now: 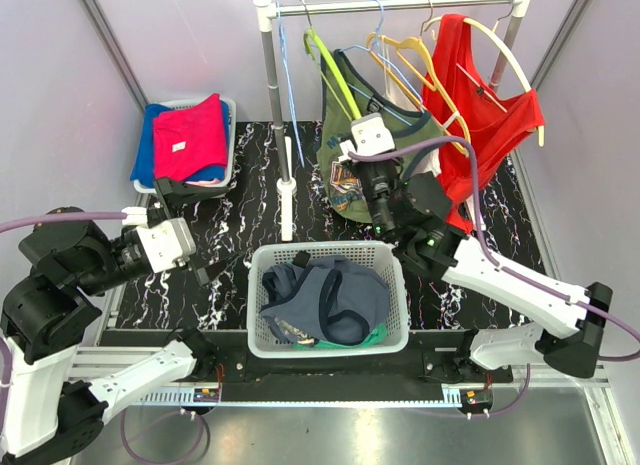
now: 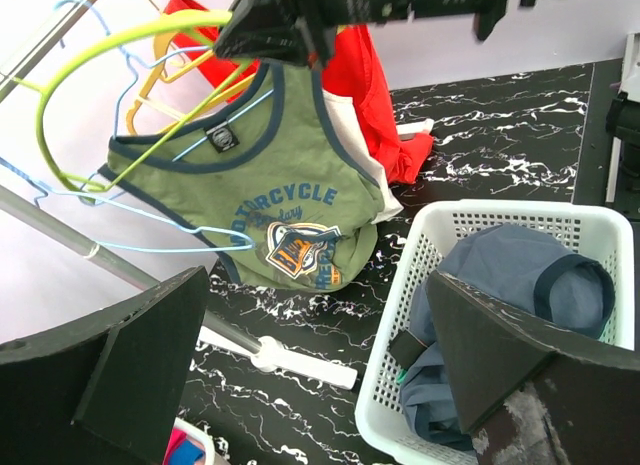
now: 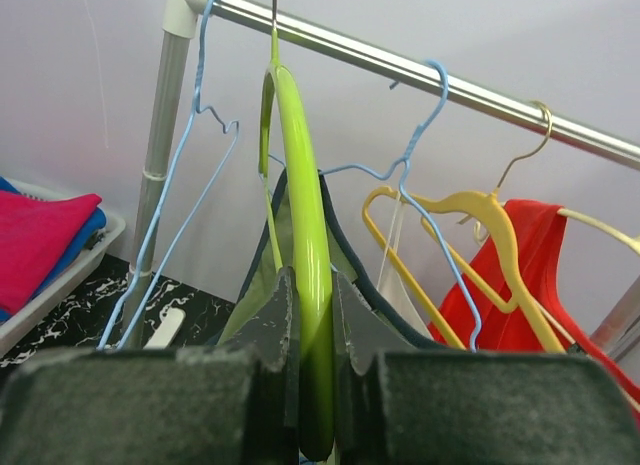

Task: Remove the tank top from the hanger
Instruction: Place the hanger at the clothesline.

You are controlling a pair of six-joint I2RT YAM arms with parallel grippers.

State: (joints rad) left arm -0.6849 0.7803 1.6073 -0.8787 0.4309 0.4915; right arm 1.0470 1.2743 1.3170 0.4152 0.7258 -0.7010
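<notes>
Where closed in by pale lilac walls [image 1: 180, 45], floored with a black, white-veined tabletop [image 1: 500, 220]. Spanned at the back by a silver rail [image 1: 400, 3]. Hung from it among other hangers, a lime-green hanger [image 3: 305, 215] in front of the olive tank top [image 1: 345, 160], just beside a red top [image 1: 490, 125]. Clenched on that hanger's arm, the right gripper [image 3: 315, 325]. Splayed wide and grasping nothing, high over the table's left side, the left gripper [image 2: 315, 315]. Front centre, a white basket [image 1: 400, 305] of clothes.

Your black marbled surface [image 1: 255, 175] carries a white basket [image 1: 330, 347] at six o'clock, a clothes bin [image 1: 233, 135] at ten, and a rack post [image 1: 287, 200] near centre.
</notes>
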